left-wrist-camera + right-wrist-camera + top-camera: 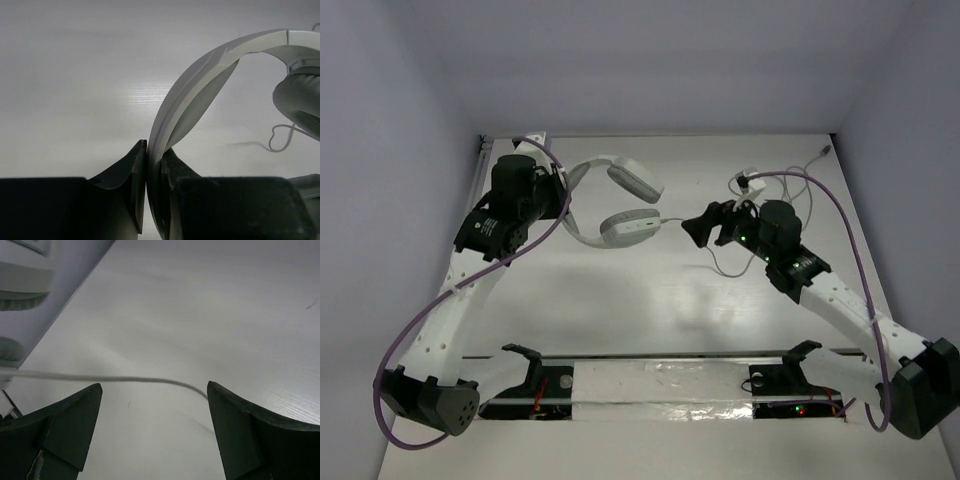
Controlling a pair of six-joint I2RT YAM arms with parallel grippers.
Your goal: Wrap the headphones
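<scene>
Status: left pincer is pressed together on the headband, pinching it edge-on near the middle. From the fingers the headband arcs up and off to the right in the left wrist view. I've got the headphones left of centre above the desk, toward the back. Both cups sit on the right side of the band: far ear cup, near ear cup.

Right pincer is spread wide with nothing pinched. It sits just right of the near ear cup, tips facing it.

Relation that matters: the cord leaves the near ear cup and runs left-to-right straight at the right pincer. In the right wrist view it crosses the gap from the left finger side to the right finger. So its long axis lies along the closing direction, not across it. I can't tell from that view whether it's between the fingers or just beyond the tips. Past the pincer the cord trails in loose loops over the right half of the desk, toward the back right corner.

My read: right arm takes the cord, since it's right on it and the left arm is tied up as the anchor. I see no turns round the band or cups, so I'd call the wrap not begun. Next move probably needs a wrist roll so the cord crosses the gap before closing. Risk: closing as it stands, the fingers slide along the thin cord and miss.
</scene>
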